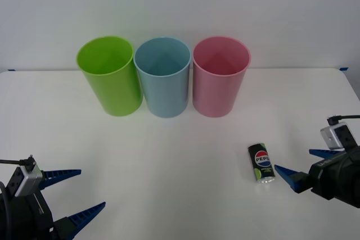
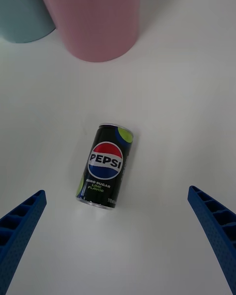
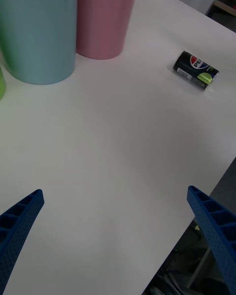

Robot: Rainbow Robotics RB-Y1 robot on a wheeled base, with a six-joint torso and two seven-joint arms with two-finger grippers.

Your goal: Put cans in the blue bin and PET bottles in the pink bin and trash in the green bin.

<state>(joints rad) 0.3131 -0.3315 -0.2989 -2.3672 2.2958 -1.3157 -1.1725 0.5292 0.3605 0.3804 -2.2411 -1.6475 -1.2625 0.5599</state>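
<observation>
Pepsi can lying flat, long axis toward pink bin, right pincer released beside it

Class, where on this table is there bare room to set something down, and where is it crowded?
Bare white table lies between the bin row and the left gripper, and left of the Pepsi can. It is crowded at the back, where the green bin, blue bin and pink bin stand close together, and between can and right gripper.
</observation>
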